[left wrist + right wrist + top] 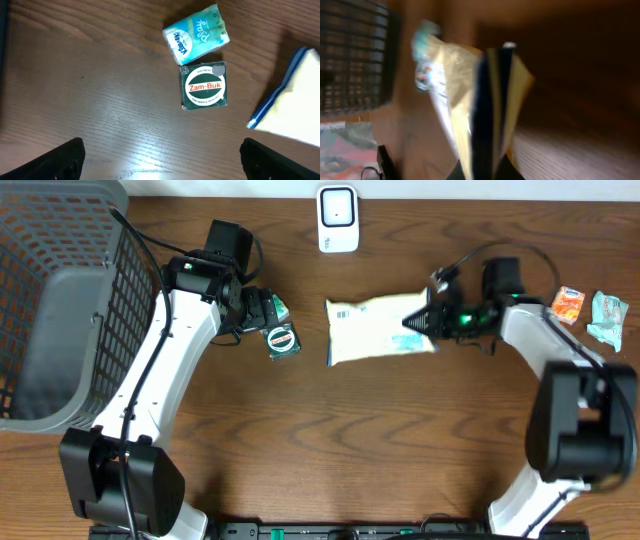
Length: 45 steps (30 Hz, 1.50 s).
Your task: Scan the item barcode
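A pale yellow packet with a blue-striped edge is held up over the table's middle, below the white barcode scanner at the far edge. My right gripper is shut on the packet's right end. The blurred right wrist view shows the packet edge-on, pinched between the jaws of that gripper. My left gripper is open and holds nothing, hovering over bare wood short of a green Zam-Buk tin and a teal tissue pack. The packet's corner shows at the right of the left wrist view.
A grey mesh basket fills the far left of the table. An orange snack packet and a teal one lie at the right edge, behind the right arm. The green tin sits just left of the yellow packet.
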Each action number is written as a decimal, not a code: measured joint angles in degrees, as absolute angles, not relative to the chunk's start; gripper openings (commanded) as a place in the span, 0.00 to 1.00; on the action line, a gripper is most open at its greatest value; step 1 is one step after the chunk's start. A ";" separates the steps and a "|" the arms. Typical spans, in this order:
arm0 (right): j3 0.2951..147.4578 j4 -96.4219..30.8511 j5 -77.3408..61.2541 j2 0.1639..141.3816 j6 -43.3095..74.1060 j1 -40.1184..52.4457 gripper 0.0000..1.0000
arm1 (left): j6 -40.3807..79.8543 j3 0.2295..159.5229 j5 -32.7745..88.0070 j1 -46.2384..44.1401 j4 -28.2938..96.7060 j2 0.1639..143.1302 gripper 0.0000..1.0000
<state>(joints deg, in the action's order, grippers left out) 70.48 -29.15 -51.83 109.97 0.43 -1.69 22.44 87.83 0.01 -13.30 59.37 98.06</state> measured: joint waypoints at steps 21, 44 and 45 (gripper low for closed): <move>70.78 -22.70 -62.15 100.25 -0.25 -1.74 0.01 | 22.44 87.83 0.01 -13.30 59.37 98.06 0.98; 70.78 -28.36 -34.50 100.42 6.85 -1.72 0.01 | 22.44 87.83 0.01 -13.28 59.37 98.06 0.98; 70.78 -28.56 -33.56 100.53 7.01 -1.69 0.01 | 22.44 87.83 0.01 -13.30 59.37 98.06 0.98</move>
